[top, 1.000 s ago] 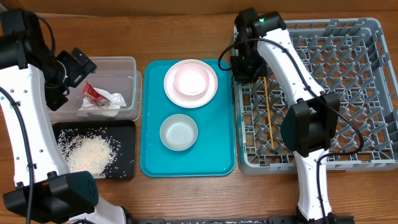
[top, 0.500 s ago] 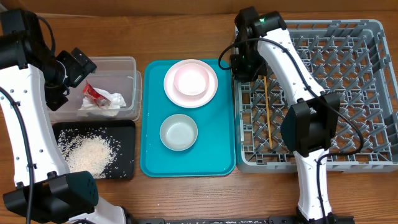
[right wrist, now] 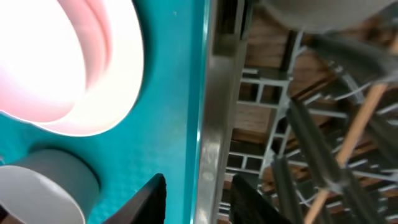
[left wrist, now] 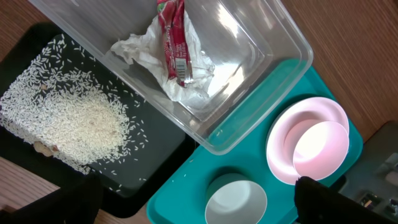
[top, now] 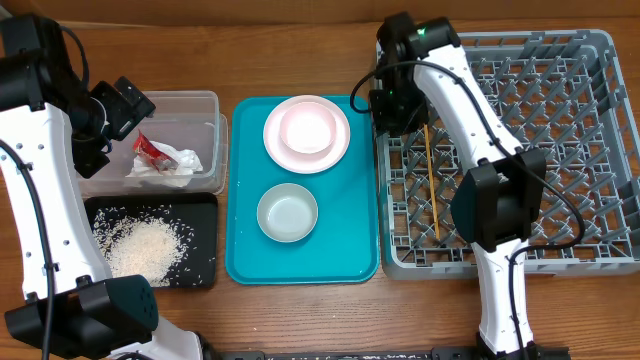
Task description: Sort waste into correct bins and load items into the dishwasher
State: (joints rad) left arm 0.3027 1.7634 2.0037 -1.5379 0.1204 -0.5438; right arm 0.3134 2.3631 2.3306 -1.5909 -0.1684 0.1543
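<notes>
The right hand (right wrist: 198, 198), at the left rim of the dish rack (top: 600, 60), has just parted its fingers and pinches nothing. The chopsticks (top: 433, 185) lie inside the rack, apparently delivered. The left hand (left wrist: 199, 190), far left of the rack, hangs spread and empty.

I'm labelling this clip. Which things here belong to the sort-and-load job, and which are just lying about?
Job: napkin, wrapper, rice, clear tub, black tray, pink plate, bowl on it, second bowl, chopsticks, grey rack.
Lying about: teal tray, wooden table.
</notes>
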